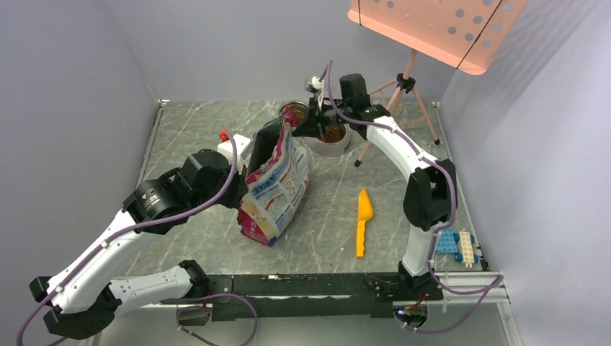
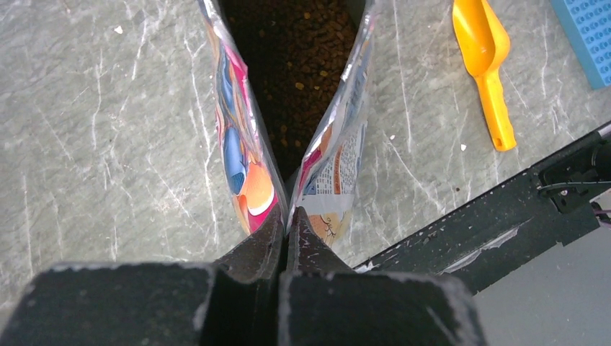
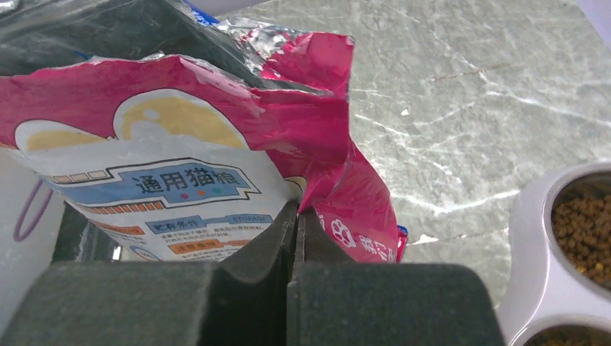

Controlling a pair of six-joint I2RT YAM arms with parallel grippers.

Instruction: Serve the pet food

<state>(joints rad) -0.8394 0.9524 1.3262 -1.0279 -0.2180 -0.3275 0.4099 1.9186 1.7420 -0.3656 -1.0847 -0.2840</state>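
We are looking first at the room: pale grey walls (image 1: 86,72) are closing in a grey marbled table (image 1: 331,209), and a pink perforated board (image 1: 439,25) on a tripod (image 1: 403,86) is standing at the far right corner.

On the table a printed bag (image 1: 277,184) is standing on its base with the open mouth upward. In the top view its long axis is running from the base, nearer the arms, to the mouth beside a white double bowl (image 1: 328,149).

The pet food (image 2: 302,50) is a loose mass with no axis of its own. Only the left wrist view is showing it deep inside the bag, dark brown between the foil walls. The right wrist view is showing best another portion lying in the bowl's cups.

The left gripper (image 2: 287,216) is pressing together on one end of the bag's mouth. The right gripper (image 3: 297,213) is pinching the opposite pink edge, with only the film between its fingers.

A yellow scoop (image 1: 364,216) is lying flat to the right of the bag, apart from it, with its handle toward the arms. Blue and white blocks (image 1: 456,245) are sitting by the right arm's base.
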